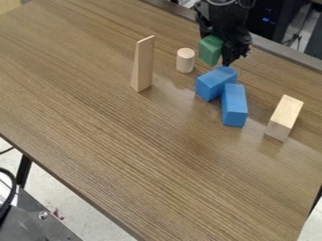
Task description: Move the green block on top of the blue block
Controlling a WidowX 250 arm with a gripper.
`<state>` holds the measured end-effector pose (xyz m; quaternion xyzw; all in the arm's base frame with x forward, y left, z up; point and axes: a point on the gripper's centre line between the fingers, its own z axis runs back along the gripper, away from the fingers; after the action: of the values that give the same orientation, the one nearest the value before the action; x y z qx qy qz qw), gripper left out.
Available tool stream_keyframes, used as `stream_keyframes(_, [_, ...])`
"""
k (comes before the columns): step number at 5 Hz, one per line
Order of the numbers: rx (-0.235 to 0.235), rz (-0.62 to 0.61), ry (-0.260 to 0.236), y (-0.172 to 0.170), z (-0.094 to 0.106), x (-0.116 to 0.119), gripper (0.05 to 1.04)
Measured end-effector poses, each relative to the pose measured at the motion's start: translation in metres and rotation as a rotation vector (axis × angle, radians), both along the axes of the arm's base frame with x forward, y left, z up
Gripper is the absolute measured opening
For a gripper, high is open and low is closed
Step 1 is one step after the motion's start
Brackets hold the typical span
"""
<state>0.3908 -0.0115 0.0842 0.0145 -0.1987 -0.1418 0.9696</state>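
Tool [220, 52] pinches green block [210, 50] near blue blocks [234, 104], contact unclear; arm [223, 16] cropped above.

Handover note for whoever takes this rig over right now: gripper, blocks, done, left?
Gripper: closed on the green block, above the farther blue block in the image.
Blue blocks: that one and the nearer one, close together on the table.
Done: green block grasped.
Left: set it on a blue block and release; the farther one looks the likelier target, though the task doesn't say which.
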Motion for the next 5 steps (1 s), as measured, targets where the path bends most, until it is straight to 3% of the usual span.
stream_keyframes(1, [-0.021, -0.023, 0.053, -0.005, -0.007, 0.001, 0.61])
stream_keyframes(3, [0.003, -0.03, 0.065, -0.002, -0.017, 0.004, 0.61])
stream_keyframes(5, [-0.005, -0.034, 0.077, -0.003, -0.023, 0.009, 0.61])
